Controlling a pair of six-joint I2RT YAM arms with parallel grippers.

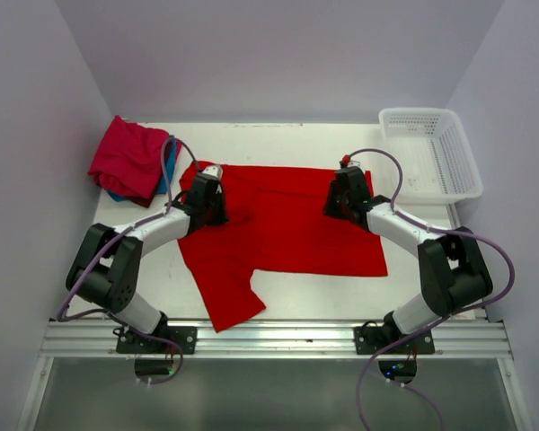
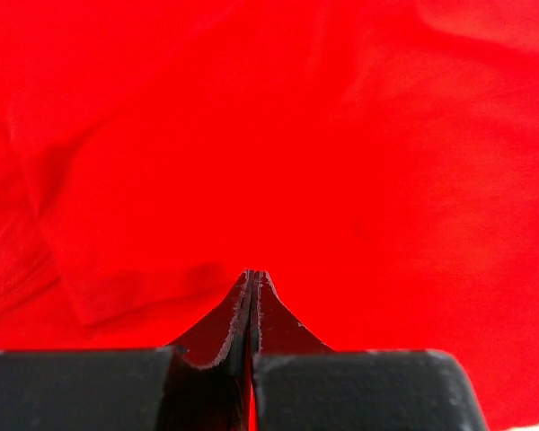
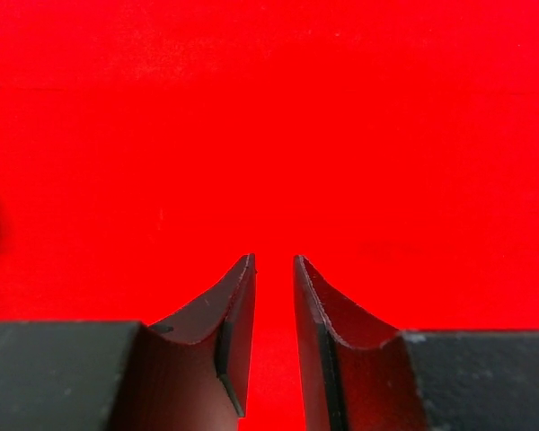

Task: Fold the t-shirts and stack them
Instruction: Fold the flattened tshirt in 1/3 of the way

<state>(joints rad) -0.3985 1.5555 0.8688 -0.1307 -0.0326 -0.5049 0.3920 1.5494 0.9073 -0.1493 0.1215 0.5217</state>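
The large bright red t-shirt (image 1: pixel 287 224) lies spread across the table's middle, one sleeve hanging toward the front edge. It fills the left wrist view (image 2: pixel 341 135) and the right wrist view (image 3: pixel 269 108). My left gripper (image 1: pixel 214 214) is low over the shirt's upper left part; its jaws (image 2: pixel 253 274) are pressed together, with no cloth showing between the tips. My right gripper (image 1: pixel 341 208) is over the shirt's upper right part, its jaws (image 3: pixel 274 260) a narrow gap apart above the cloth. The crimson-pink shirt (image 1: pixel 126 162) lies bunched on the teal-blue shirt (image 1: pixel 166 180) at the back left.
A white plastic mesh basket (image 1: pixel 431 153) stands at the back right corner. White walls close in the table on three sides. A metal rail (image 1: pixel 269 339) runs along the near edge by the arm bases.
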